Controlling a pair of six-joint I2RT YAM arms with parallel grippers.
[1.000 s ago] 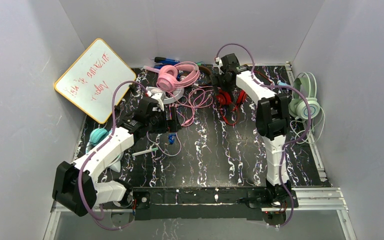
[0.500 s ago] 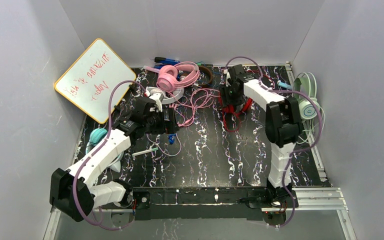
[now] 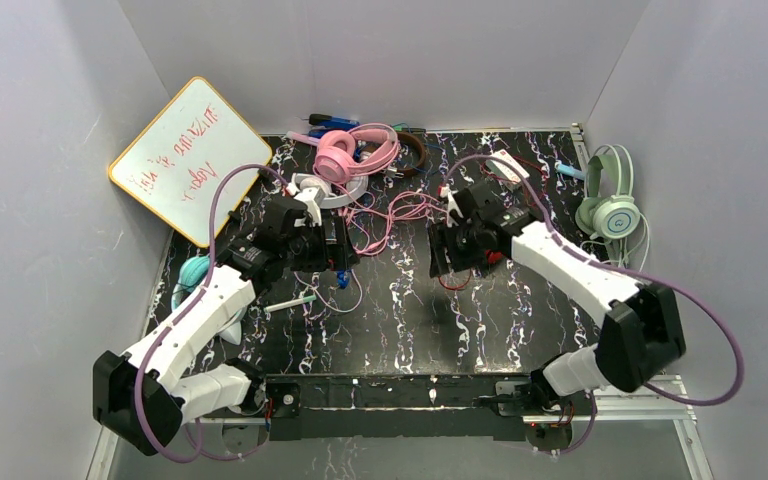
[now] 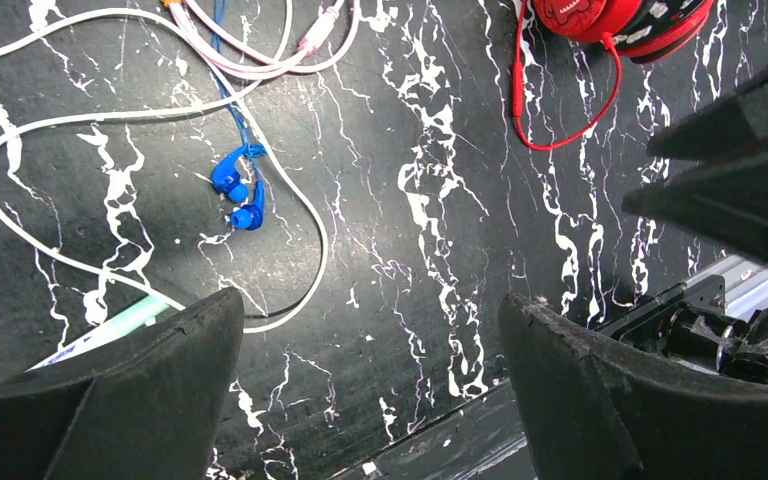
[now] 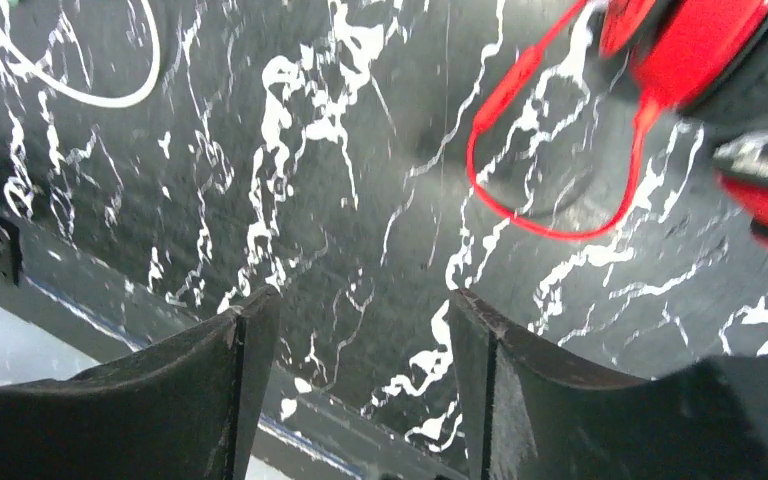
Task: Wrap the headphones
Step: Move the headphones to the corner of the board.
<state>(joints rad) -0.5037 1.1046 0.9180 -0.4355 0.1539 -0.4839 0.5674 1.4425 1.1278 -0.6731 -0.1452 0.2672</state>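
Note:
The red headphones point(image 5: 700, 50) lie on the black marbled table, their red cord point(image 5: 550, 190) looped beside them. They also show in the left wrist view point(image 4: 610, 15); from above my right arm mostly hides them. My right gripper point(image 5: 360, 300) is open and empty, just beside them near the table's middle point(image 3: 440, 260). My left gripper point(image 4: 370, 300) is open and empty over bare table point(image 3: 345, 255). Pink headphones point(image 3: 345, 152), white ones point(image 3: 320, 190) and brown ones point(image 3: 415, 150) lie at the back with tangled cords. Teal ones point(image 3: 195, 272) lie left, mint green ones point(image 3: 610, 205) right.
A whiteboard point(image 3: 185, 160) leans at the back left. A small white box with a red label point(image 3: 510, 165) lies at the back right. Blue earbuds point(image 4: 235, 190) and a white cord point(image 4: 20, 240) lie by my left gripper. A pen point(image 3: 290, 302) lies near the left arm.
My right arm has swung from the back of the table toward the middle and nearer. The red headphones have come forward with it. My left arm has barely moved.

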